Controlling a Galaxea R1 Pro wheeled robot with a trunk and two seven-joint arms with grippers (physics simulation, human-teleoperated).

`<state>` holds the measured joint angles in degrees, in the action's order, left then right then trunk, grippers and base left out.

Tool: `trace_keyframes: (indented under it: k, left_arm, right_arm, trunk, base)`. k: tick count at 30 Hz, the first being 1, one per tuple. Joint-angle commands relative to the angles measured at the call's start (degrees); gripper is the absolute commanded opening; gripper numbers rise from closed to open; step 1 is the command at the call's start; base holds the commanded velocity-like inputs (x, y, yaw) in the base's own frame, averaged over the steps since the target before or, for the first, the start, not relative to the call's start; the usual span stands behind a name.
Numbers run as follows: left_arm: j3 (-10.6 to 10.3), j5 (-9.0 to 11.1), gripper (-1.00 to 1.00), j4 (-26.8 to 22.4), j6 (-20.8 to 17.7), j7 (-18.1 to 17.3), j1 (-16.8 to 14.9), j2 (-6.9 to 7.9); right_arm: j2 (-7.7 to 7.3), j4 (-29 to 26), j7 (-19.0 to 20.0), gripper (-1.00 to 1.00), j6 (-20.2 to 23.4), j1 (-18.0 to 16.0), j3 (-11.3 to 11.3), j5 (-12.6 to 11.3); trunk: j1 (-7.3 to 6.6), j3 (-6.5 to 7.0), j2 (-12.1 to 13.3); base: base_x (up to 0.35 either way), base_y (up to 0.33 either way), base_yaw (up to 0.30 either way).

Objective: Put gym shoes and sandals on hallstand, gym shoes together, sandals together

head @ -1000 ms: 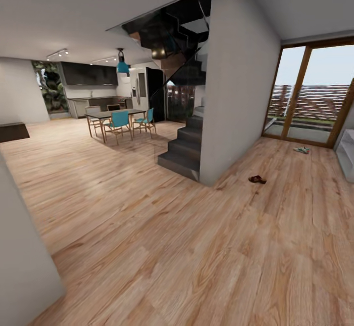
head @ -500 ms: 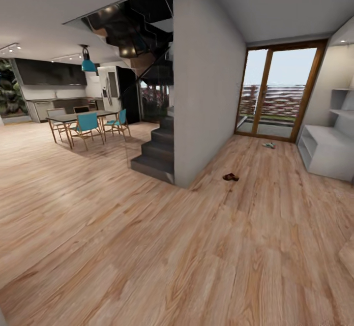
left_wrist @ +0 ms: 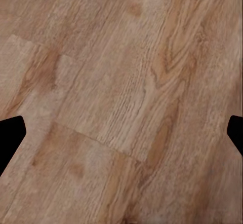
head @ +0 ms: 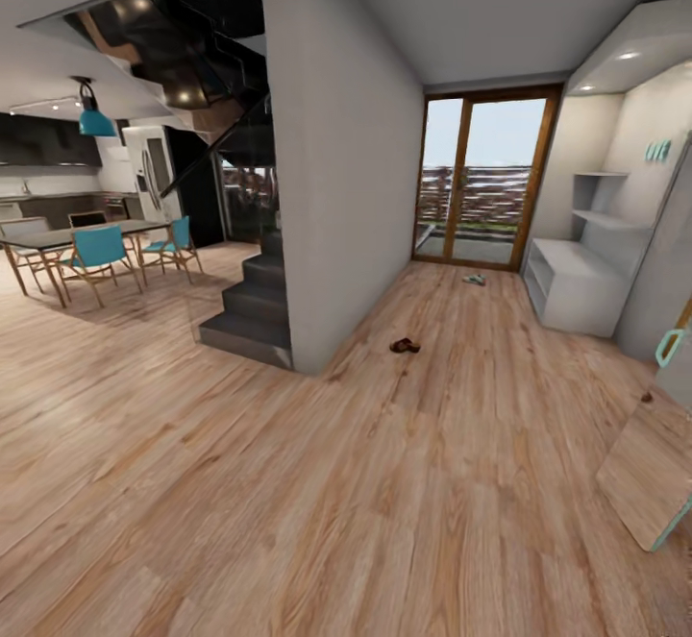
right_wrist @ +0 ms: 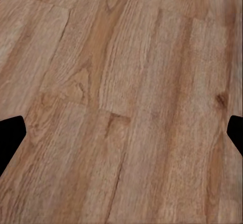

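Compared with the earlier head view, the camera has swung right. Left gripper (left_wrist: 121,133) and right gripper (right_wrist: 121,133) fingertips stand wide apart over warm brown wood-plank floor (head: 404,483), holding nothing. Brown leather sandals (head: 405,345) lie beside the grey wall corner; white gym shoes (head: 474,280) lie near the glass door (head: 478,181); the pale-grey hallstand (head: 577,286) stands right.

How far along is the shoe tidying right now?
Nothing looks done: the rack shows no shoes on its top. Nothing in hand: the left gripper and right gripper are open over bare floor. Left: a brown sandal by the wall corner and a pale shoe near the glass door, both on the floor.
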<state>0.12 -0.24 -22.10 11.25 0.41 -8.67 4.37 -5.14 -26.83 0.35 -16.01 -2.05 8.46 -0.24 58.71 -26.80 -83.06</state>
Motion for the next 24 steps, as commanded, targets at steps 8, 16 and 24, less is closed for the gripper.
trace_keyframes:
  k: [8, 16, 24]
  left_arm:
    - [0.0, 0.0, 1.0, 0.0, 0.2, 0.1, 0.0, 0.02]
    - [0.1, 0.0, 1.0, 0.0, 0.2, 0.0, 0.0, 0.02]
    - [0.1, 0.0, 1.0, 0.0, 0.3, 0.1, 0.0, 0.02]
  right_arm:
    - [0.04, 0.1, 0.0, 1.0, -0.2, -0.1, 0.1, 0.0]
    - [0.04, 0.1, 0.0, 1.0, -0.2, -0.1, 0.1, 0.0]
    - [0.04, 0.1, 0.0, 1.0, -0.2, -0.1, 0.1, 0.0]
  trunk:
    - [0.02, -0.06, 0.0]
    - [0.02, -0.07, 0.0]
    - [0.02, -0.5, 0.0]
  base:
    - [0.267, -0.166, -0.209]
    - [0.298, -0.111, -0.15]
    - [0.313, -0.026, -0.107]
